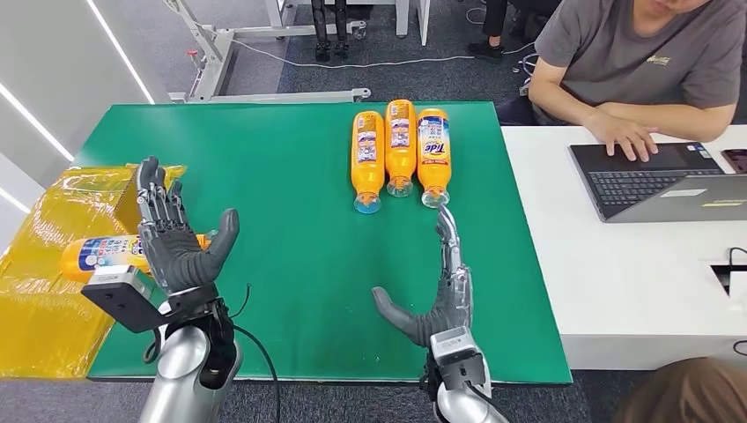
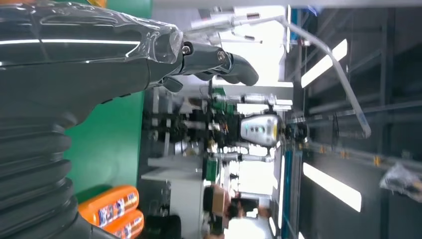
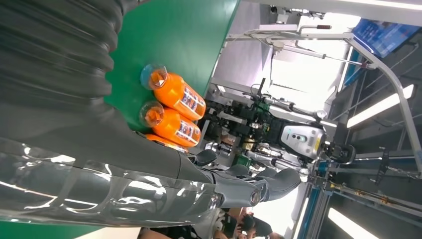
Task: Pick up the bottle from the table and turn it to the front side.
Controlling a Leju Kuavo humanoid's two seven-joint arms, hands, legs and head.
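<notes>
Three orange bottles lie side by side at the far middle of the green table, caps toward me: a left bottle, a middle bottle and a right bottle with its front label up. Two of them show in the right wrist view and in the left wrist view. My right hand is open, raised over the table just short of the right bottle's cap. My left hand is open and upright near the table's left edge. Another orange bottle lies behind the left hand on a yellow-wrapped box.
A yellow plastic-wrapped box stands on the left end of the table. A white desk adjoins on the right, with a laptop and a seated person typing. Another person's head shows at the lower right corner.
</notes>
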